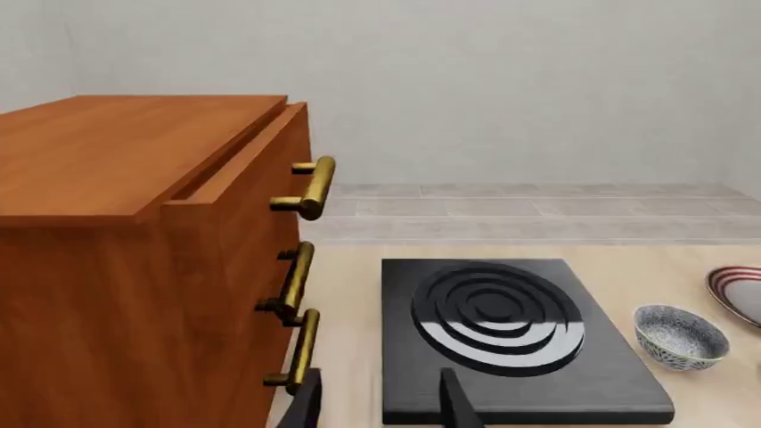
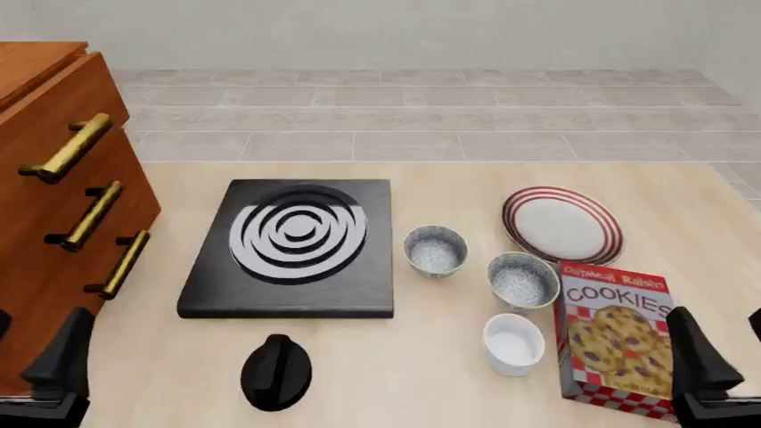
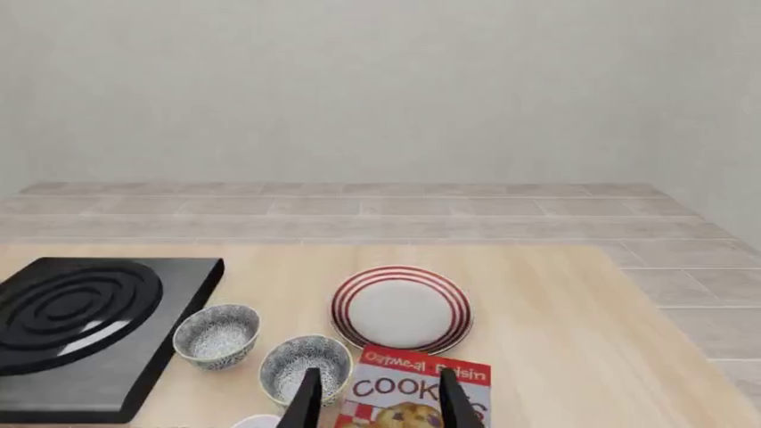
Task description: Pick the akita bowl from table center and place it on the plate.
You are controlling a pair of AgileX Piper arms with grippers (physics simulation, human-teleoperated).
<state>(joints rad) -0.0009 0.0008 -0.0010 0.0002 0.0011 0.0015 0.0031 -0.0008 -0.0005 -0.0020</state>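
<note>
My left gripper waits open, low by the drawers. Stove sits between it and the bowl, mid-table, just right of the stove. Twin bowl and cup crowd nearer me; plate beyond-right. My right gripper, open over the cookie box, looks nearer. Bowl lies ahead-left.

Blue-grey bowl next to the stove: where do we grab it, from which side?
Probably by the rim of the blue-grey bowl, coming straight down with one finger inside and one outside. It stands upright, open and empty, walls steep. The right claw looks nearer. The paler bowl sits close, so pinch the rim section facing the stove.
</note>
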